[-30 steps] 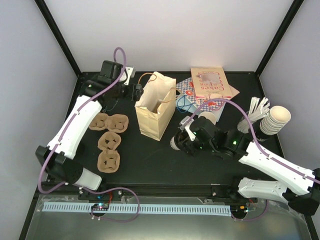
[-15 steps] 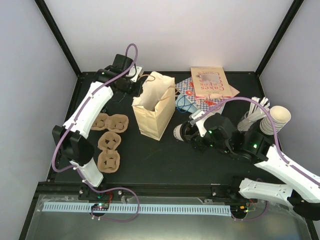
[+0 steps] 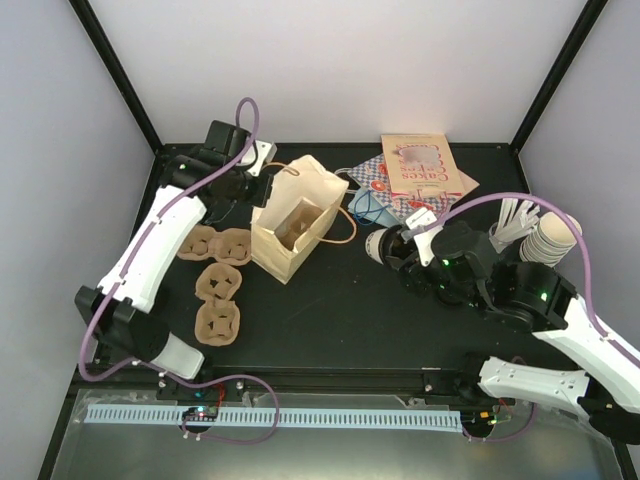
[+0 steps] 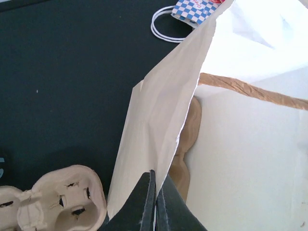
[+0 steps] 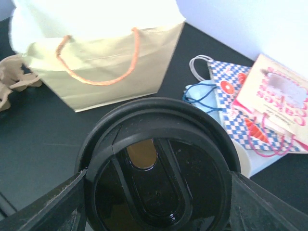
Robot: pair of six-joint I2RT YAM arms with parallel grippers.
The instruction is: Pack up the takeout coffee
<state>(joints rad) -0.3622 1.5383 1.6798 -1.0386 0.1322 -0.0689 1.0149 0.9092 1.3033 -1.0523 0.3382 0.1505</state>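
The takeout coffee point(image 3: 377, 243), a cream cup with a black lid point(image 5: 159, 163), is held off the table by my right gripper point(image 3: 397, 252), right of the tan paper bag point(image 3: 290, 228). In the right wrist view the lid fills the space between the fingers point(image 5: 53, 204), which press on its sides. My left gripper point(image 3: 258, 190) is shut on the bag's far-left rim. Its fingertips point(image 4: 150, 185) pinch the thin paper wall point(image 4: 159, 120). The bag leans with its mouth open.
Brown cup carriers point(image 3: 218, 245) point(image 3: 218, 303) lie left of the bag, and a brown moulded piece point(image 4: 191, 130) shows inside it. Printed bags and a cake box point(image 3: 420, 170) lie at the back right. Stacked lidless cups point(image 3: 553, 238) stand at the far right.
My left gripper has shut on the bag's rim and the bag now leans with its mouth wider. My right gripper has carried the coffee up and back to the right.
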